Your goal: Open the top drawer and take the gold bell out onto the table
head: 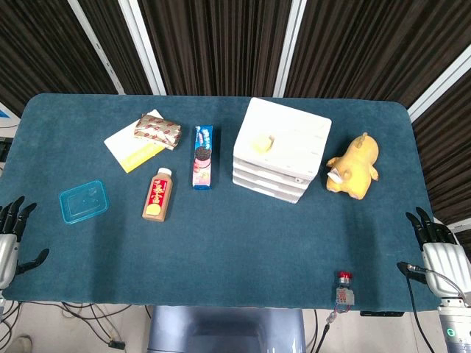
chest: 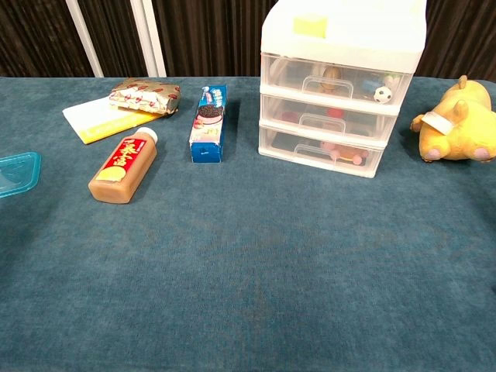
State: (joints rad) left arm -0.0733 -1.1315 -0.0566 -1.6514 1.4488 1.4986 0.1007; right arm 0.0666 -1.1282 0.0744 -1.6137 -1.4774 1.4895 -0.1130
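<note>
My left robot hand [head: 13, 232] and right robot hand [head: 436, 243] rest released at the near corners of the desk [head: 235, 257].

Both are empty, fingers spread, well apart from everything. Far ahead of my right robot hand stands the white drawer unit [chest: 341, 85], its top drawer [chest: 337, 80] closed; a gold bell [chest: 332, 75] shows through its clear front. Beyond the unit's right side lies a yellow plush toy [head: 355, 167]. Ahead of my left robot hand lie a blue lid [head: 83, 201], a brown bottle [head: 158, 194] and a cookie box [head: 202, 156].
</note>
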